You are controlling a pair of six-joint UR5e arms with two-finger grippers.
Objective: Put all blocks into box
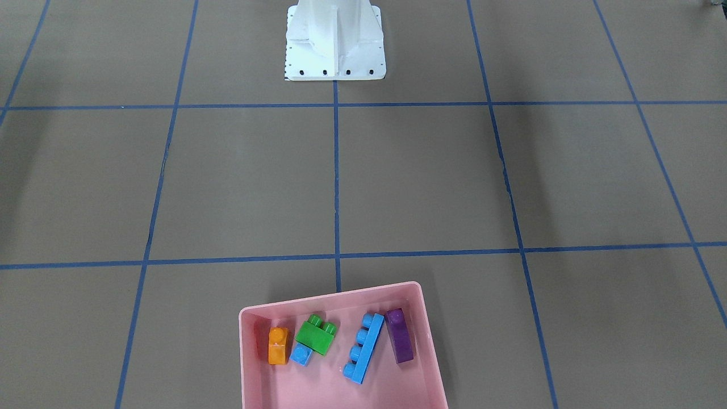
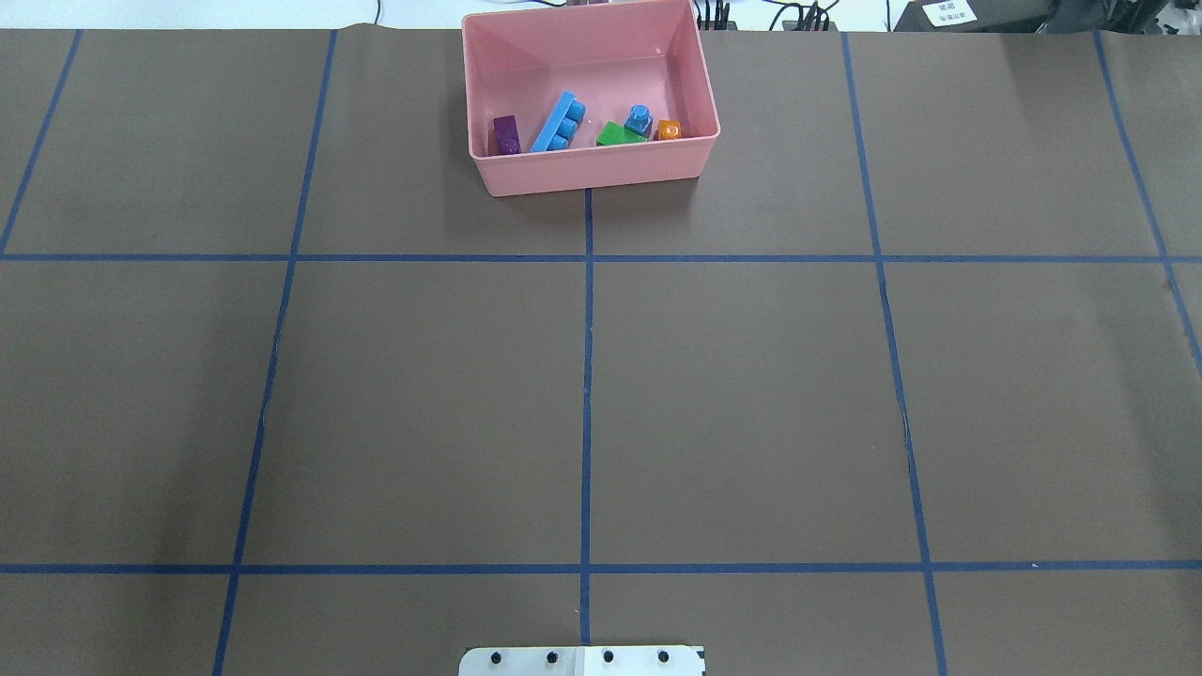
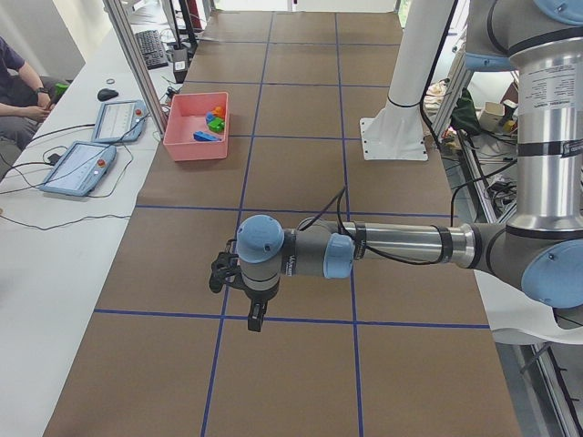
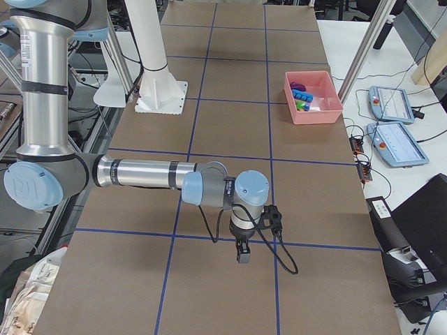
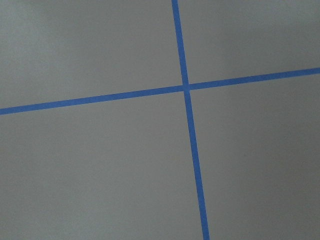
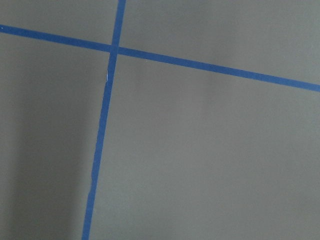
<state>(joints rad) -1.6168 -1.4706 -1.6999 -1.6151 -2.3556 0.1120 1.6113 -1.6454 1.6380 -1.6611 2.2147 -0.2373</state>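
The pink box (image 1: 329, 295) stands at the table's far edge from the robot, also in the overhead view (image 2: 601, 169). Inside it lie the orange block (image 1: 278, 345), the small blue block (image 1: 301, 355), the green block (image 1: 316, 336) leaning on the small blue one, the long blue block (image 1: 363, 347) and the purple block (image 1: 401, 336). My left gripper (image 3: 258, 319) shows only in the exterior left view, high over bare table, far from the box. My right gripper (image 4: 242, 255) shows only in the exterior right view, likewise far from the box. I cannot tell whether either is open or shut.
The white robot base (image 1: 335, 40) stands at the table's robot side. Blue tape lines grid the brown table. Teach pendants (image 3: 82, 164) and cables lie on a white side table beyond the box, where an operator (image 3: 18, 82) sits.
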